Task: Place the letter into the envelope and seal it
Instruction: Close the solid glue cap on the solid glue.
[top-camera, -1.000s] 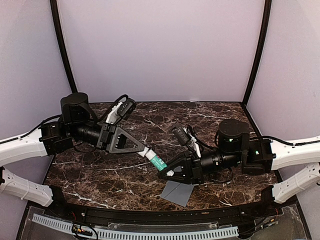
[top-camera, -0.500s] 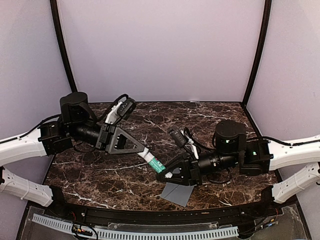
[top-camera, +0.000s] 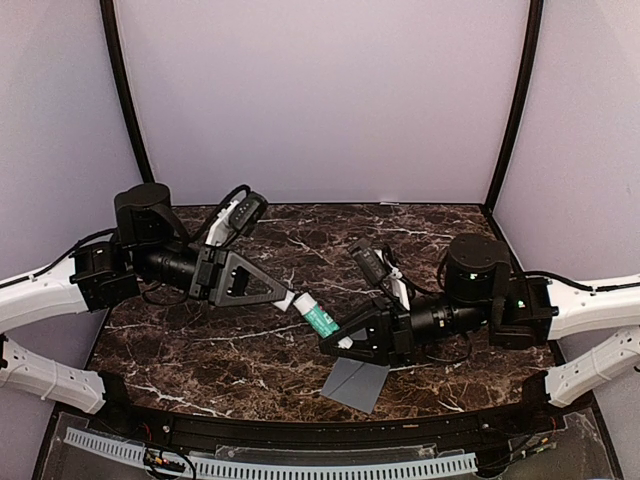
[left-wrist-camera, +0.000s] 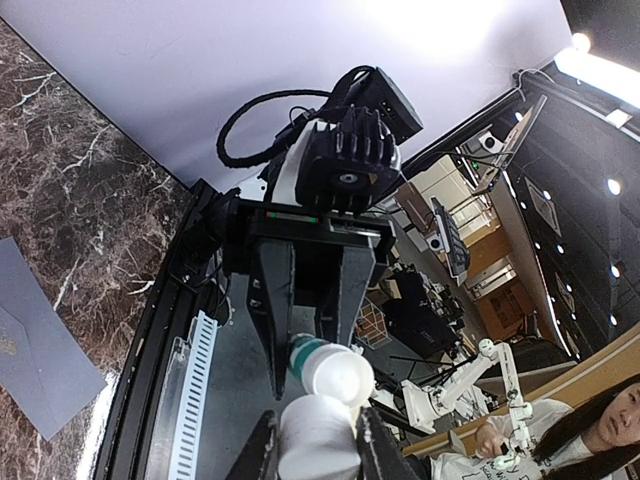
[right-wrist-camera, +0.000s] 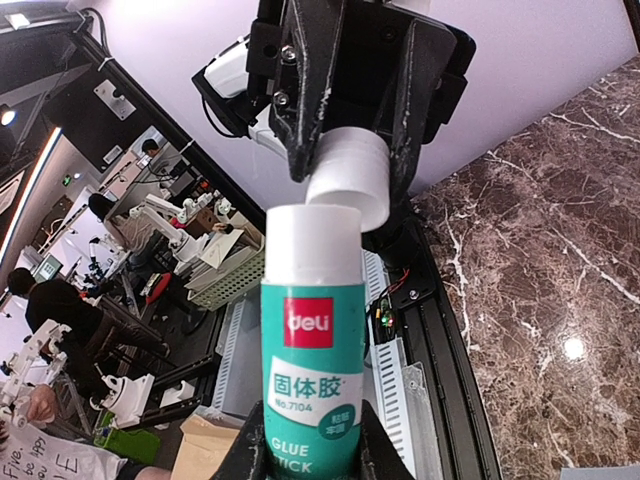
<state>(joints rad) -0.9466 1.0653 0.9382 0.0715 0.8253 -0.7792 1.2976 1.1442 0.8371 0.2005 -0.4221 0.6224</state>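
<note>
The grey-blue envelope (top-camera: 357, 383) lies flat on the marble near the front edge, partly under my right gripper; it also shows in the left wrist view (left-wrist-camera: 35, 340). The letter is out of view. My right gripper (top-camera: 336, 340) is shut on a green-and-white glue stick (top-camera: 321, 320), seen close in the right wrist view (right-wrist-camera: 312, 340) between my fingers (right-wrist-camera: 312, 445). My left gripper (top-camera: 284, 297) is shut on the stick's white cap (right-wrist-camera: 346, 172), also seen in the left wrist view (left-wrist-camera: 318, 438). The cap sits just off the stick's white top (left-wrist-camera: 337, 372), slightly out of line with it.
Both arms meet above the middle of the dark marble table (top-camera: 240, 350). A black rail and a white slotted strip (top-camera: 270, 465) run along the front edge. Purple walls close off the back and sides.
My left gripper still holds the cap, which now stands a little apart from the stick. My right gripper has shifted slightly right with the glue stick.
</note>
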